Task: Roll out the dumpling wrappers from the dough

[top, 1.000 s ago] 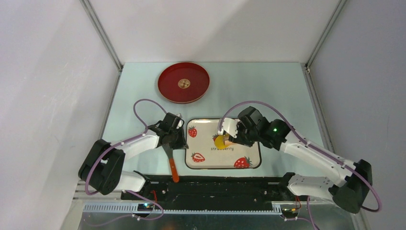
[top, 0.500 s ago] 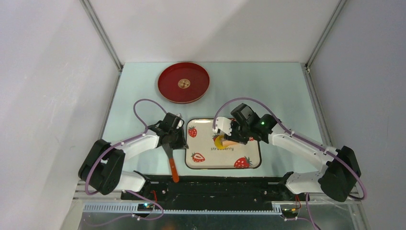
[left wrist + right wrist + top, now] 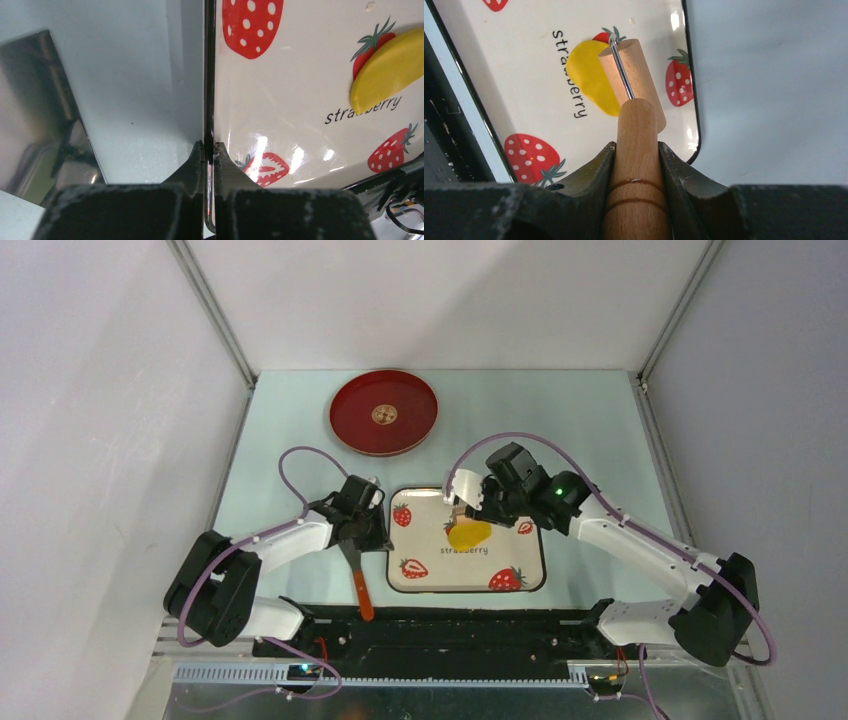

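Observation:
The dough (image 3: pixel 468 534) is a flattened bright yellow oval on the strawberry-print tray (image 3: pixel 520 558). My right gripper (image 3: pixel 470 507) is shut on the handle of a small wooden roller (image 3: pixel 636 145). The roller's drum (image 3: pixel 636 75) is held above the far edge of the dough (image 3: pixel 589 75). My left gripper (image 3: pixel 209 148) is shut on the tray's black left rim (image 3: pixel 209 75), at the tray's left side (image 3: pixel 372 536). From the left wrist, part of the dough (image 3: pixel 387 70) shows at the right. No dumpling wrappers are in view.
A red plate (image 3: pixel 352 430) with a small gold mark at its centre lies at the back left. An orange-handled scraper (image 3: pixel 359 587) lies just left of the tray, its metal blade (image 3: pixel 45 125) beside my left gripper. The arm bases' black rail runs along the near edge.
My right gripper has drawn the roller away across the dough toward the tray's far edge, uncovering the yellow patch, which now looks wider and flatter. The left gripper has not moved.

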Motion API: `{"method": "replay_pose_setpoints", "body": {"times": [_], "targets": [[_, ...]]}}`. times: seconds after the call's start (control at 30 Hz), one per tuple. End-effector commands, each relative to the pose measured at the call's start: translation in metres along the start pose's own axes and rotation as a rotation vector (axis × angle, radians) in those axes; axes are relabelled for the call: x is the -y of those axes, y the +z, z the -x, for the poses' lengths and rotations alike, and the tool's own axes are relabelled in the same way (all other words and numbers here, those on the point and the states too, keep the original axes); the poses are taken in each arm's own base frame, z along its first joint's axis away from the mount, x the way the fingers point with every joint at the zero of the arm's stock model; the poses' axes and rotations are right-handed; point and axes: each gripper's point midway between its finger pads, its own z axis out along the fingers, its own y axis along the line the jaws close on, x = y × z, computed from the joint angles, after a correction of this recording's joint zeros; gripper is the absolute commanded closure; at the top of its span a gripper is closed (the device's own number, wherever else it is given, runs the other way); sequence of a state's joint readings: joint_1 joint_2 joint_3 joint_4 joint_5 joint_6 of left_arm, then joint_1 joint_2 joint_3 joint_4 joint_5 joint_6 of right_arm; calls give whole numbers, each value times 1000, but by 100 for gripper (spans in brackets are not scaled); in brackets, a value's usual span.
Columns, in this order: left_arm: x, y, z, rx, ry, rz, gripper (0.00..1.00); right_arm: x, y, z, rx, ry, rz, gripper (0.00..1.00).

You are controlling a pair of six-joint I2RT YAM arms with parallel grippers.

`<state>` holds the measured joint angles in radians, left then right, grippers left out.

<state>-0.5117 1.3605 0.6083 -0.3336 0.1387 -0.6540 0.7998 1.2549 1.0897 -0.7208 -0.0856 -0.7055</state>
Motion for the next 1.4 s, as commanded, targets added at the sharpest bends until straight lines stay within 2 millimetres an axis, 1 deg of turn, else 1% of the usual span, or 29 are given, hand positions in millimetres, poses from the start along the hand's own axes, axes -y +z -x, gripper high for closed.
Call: {"method": "replay_pose_setpoints", "body": {"times": [0.0, 0.33, 0.43, 0.5, 0.7, 0.83, 0.9, 1.0, 1.17, 1.37], "targets": [[-56, 4, -23, -63, 31, 218, 100, 19, -5, 16, 31, -31, -53, 100], [-56, 4, -23, -63, 32, 216, 100, -5, 31, -11, -96, -40, 60, 100], [-56, 4, -23, -62, 33, 217, 100, -16, 41, -22, -143, -52, 100, 100], [-56, 4, -23, -61, 32, 216, 100, -24, 43, -28, -164, -49, 126, 100], [-56, 4, -23, -63, 32, 218, 100, -53, 41, -43, -151, 18, 209, 100], [-56, 4, -23, -61, 32, 217, 100, -71, 39, -64, -227, 30, 247, 100], [-56, 4, -23, -61, 30, 217, 100, -80, 39, -73, -279, 10, 255, 100], [-56, 4, -23, -61, 31, 216, 100, -95, 38, -80, -329, 7, 293, 100], [-56, 3, -23, -59, 30, 217, 100, -111, 36, -85, -352, 17, 328, 100], [-56, 3, -23, -59, 29, 218, 100, -122, 26, -89, -373, 43, 357, 100]]}}
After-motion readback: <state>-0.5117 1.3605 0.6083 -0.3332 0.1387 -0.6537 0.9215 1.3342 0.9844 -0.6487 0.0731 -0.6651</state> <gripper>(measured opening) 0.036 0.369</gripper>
